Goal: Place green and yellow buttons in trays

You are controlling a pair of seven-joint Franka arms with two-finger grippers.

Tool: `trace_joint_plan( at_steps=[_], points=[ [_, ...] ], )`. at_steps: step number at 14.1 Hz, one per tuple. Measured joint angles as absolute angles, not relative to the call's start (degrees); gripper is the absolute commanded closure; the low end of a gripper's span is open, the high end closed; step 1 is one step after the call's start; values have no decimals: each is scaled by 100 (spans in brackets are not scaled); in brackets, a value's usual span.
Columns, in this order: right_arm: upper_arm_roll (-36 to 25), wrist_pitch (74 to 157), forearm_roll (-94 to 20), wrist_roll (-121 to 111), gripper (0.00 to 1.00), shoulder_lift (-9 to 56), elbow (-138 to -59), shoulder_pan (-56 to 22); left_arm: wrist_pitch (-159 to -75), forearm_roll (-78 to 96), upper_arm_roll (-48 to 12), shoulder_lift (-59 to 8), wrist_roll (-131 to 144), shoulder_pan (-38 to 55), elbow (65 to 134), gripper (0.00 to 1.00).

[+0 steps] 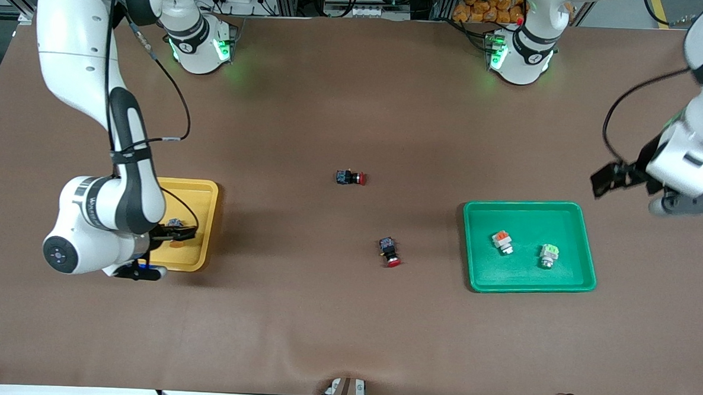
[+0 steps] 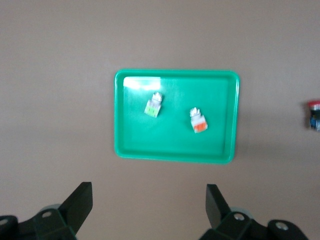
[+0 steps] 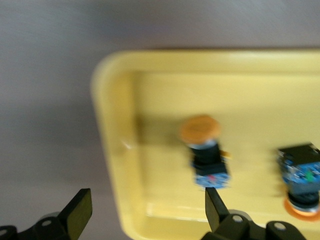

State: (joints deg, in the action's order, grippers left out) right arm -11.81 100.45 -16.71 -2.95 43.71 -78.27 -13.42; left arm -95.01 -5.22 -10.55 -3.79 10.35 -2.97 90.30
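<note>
1. A brown table [image 1: 322,315] is filling the scene, with the two arm bases standing along its farthest edge and cluttered racks above them.
2. The yellow tray [image 1: 205,227] is lying toward the right arm's end, the green tray [image 1: 525,285] toward the left arm's end.
3. The right gripper [image 1: 175,234] is hanging low over the yellow tray with its fingers spread wide and gripping nothing.
4. Two round buttons [image 3: 205,145] are lying on their sides in the yellow tray, just under and beside that gripper, apart from its fingers; the drop looks done.
5. An orange square button [image 1: 502,241] and a green square button [image 1: 549,255] are lying side by side in the green tray, apart from each other.
6. The left gripper [image 1: 660,187] is moving in the air beside the green tray, fingers wide and empty.
7. Two red buttons [image 1: 389,251] are lying on the table between the trays; they are no part of the job.
8. All four buttons seem placed, so the right gripper's next move is likely straight up, away from the buttons below it.
</note>
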Motion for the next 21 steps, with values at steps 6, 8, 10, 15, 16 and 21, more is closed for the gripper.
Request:
trace_joint_plan(
  at_steps=[6,8,10,15,16,21],
  points=[
    [-1037,10044,-1668,-294,0,4263,-6521,-1411,-9010,-292,-542,578,688,77,9694,0],
    [-900,9896,-1668,-304,0,4165,-6242,-1180,-9010,-285,-533,733,688,84,9857,0],
    [-732,9744,-1668,-307,0,3905,-6075,-937,-9026,-274,-518,740,688,84,9896,0],
    [-286,8935,-1482,-318,0,3105,-6015,-342,-9035,-272,-476,738,688,81,9905,0],
    [-278,8711,-1364,-220,0,2923,-6008,-323,-9034,-272,-464,739,688,74,9904,0],
    [-121,7513,-1092,1007,0,2051,-5998,-248,-9002,-126,-443,780,688,53,9902,0]
  ],
)
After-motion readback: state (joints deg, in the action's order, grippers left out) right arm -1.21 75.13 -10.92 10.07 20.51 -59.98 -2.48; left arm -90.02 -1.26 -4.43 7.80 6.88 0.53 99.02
